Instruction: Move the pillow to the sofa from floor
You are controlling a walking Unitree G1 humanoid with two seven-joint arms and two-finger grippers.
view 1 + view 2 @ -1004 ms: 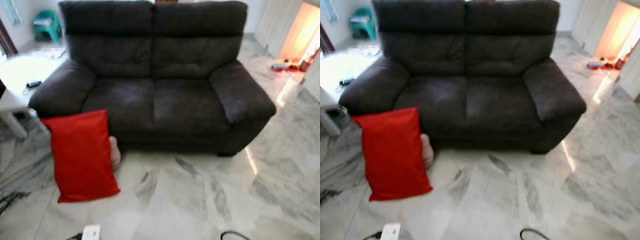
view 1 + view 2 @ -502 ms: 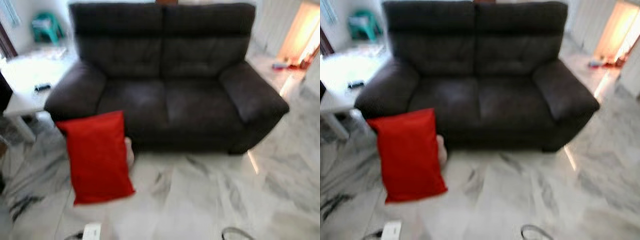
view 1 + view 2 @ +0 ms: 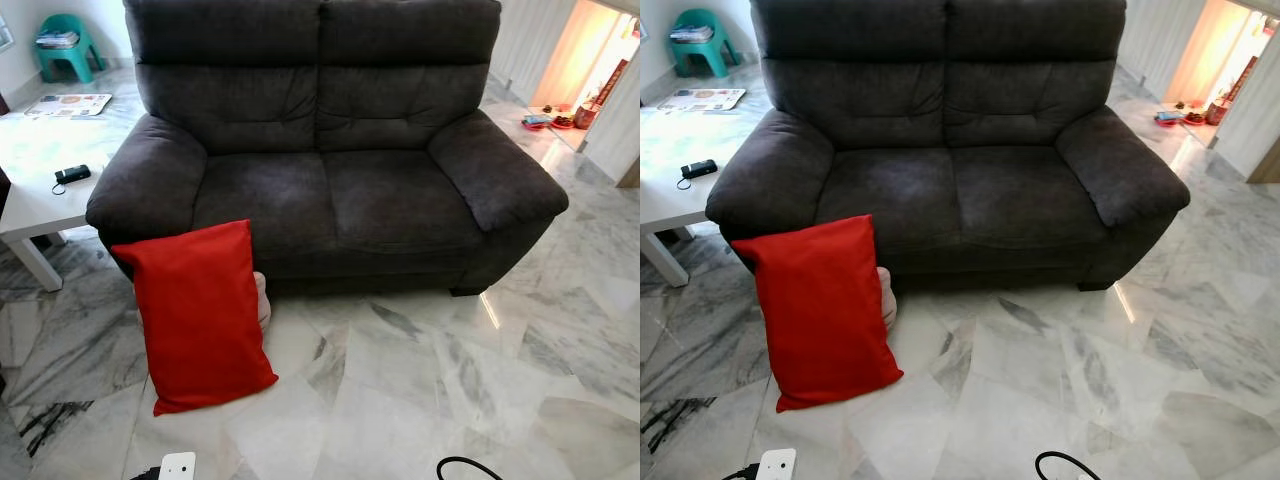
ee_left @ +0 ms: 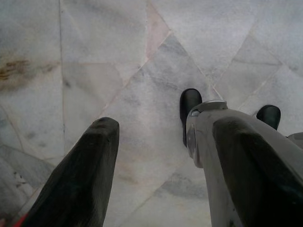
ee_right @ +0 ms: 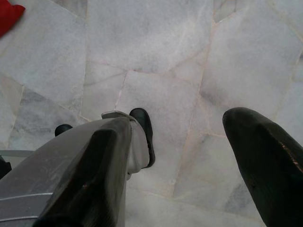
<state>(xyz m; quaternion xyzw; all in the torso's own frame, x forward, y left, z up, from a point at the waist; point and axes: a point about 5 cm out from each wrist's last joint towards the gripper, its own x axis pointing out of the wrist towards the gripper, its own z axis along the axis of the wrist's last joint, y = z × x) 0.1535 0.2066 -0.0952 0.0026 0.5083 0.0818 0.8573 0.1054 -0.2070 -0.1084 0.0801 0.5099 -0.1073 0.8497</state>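
Both grippers, left [image 4: 161, 156] and right [image 5: 189, 156], are held apart and empty above bare floor [image 5: 156, 42]; approach stage is judged, the pillow [image 3: 200, 315] well beyond either jaws, to be reached and clamped next for the sofa [image 3: 330, 190].

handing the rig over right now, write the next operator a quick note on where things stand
Left gripper: open, holding nothing, hanging over the marble floor.
Right gripper: open, holding nothing, also pointing down at the floor.
Red pillow: on the floor, propped against the sofa front near its left armrest, a pale object tucked behind it.
Done: nothing grasped yet.
Left: approach the pillow, pick it up, set it on the sofa seat.
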